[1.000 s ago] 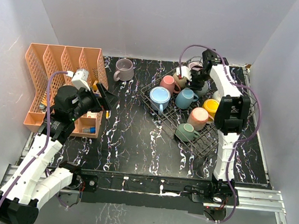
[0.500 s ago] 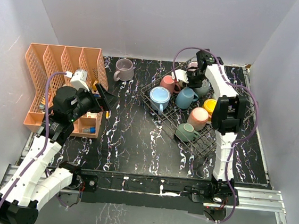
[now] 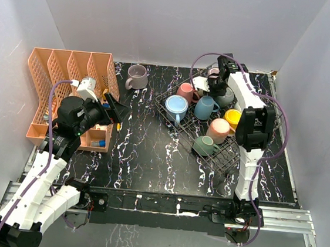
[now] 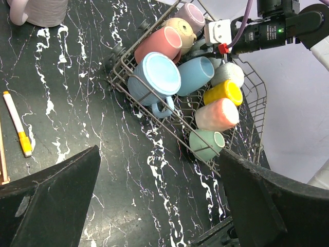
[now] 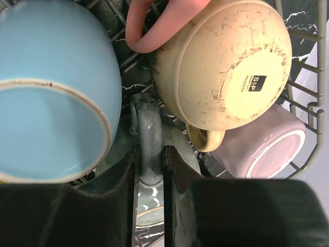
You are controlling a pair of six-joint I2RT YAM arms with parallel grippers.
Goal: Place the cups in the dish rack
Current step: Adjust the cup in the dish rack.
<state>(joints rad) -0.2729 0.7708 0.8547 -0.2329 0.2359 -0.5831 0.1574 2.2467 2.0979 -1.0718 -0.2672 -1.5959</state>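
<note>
Pulling up from here could jolt the crowded dish rack (image 3: 227,158) or tip the blue cup (image 5: 46,92) and cream cup (image 5: 221,62), because your right hand (image 5: 150,159) is clamped on the handle of a grey cup (image 5: 149,128) wedged low between them. Pale walls (image 3: 164,23) box in the black marbled tabletop (image 3: 150,151) on three sides. Your left hand (image 3: 116,109) hangs wide open beside the orange organiser (image 3: 56,88), and one mauve cup (image 3: 137,76) stands outside the rack near the far wall.
</note>
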